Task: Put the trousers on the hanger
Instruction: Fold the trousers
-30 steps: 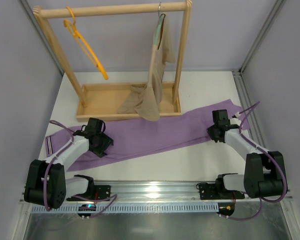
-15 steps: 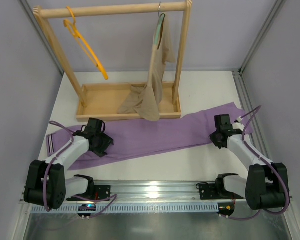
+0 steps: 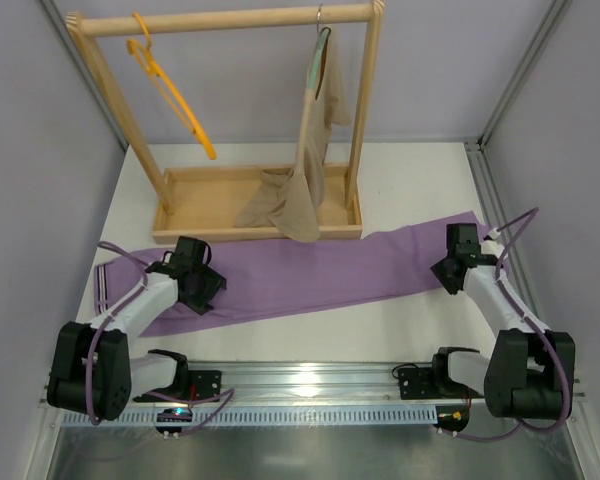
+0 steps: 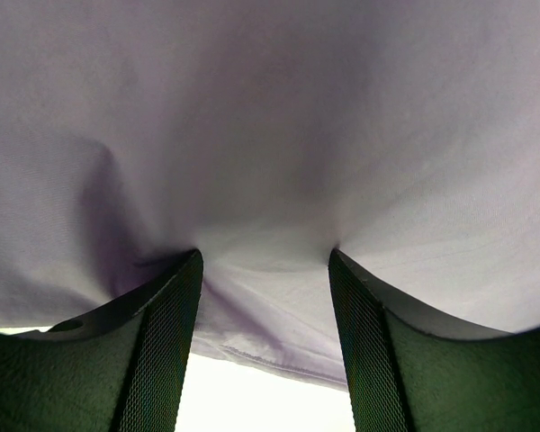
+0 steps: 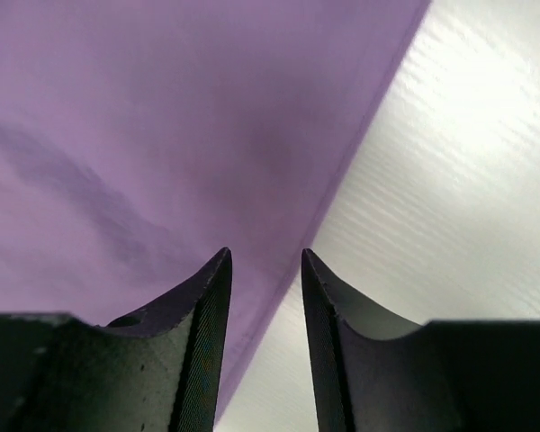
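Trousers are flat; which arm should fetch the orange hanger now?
Probably left: the hanger hangs at the left end of the rack, that arm's side; the right end effector is far right over the trousers.

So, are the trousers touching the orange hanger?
Apart. Top view: the hanger hangs from the rack; the trousers lie on the table.

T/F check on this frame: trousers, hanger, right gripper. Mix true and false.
1. The trousers hang on the hanger. False: they lie flat on the table.
2. The hanger hangs bare from the rack. True.
3. The right gripper clamps the trousers. False: its jaws stand apart with nothing between them.
4. A beige garment hangs at the rack's right end. True.
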Action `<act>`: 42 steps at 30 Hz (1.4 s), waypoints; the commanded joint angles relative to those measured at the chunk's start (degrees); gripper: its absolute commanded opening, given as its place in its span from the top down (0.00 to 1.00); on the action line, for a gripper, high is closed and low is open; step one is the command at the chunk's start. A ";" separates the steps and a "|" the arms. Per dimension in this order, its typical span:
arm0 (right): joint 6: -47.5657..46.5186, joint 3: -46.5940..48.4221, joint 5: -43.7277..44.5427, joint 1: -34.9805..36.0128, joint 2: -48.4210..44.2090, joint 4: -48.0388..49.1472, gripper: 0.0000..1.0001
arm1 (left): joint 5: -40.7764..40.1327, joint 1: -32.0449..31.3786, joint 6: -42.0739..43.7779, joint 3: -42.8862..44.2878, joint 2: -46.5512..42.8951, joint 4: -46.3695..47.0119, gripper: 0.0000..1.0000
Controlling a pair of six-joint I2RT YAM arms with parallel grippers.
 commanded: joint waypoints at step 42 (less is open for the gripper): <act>-24.07 18.84 -19.62 -24.40 12.70 7.16 0.49 | -0.83 2.76 15.17 13.50 -13.61 -12.14 0.23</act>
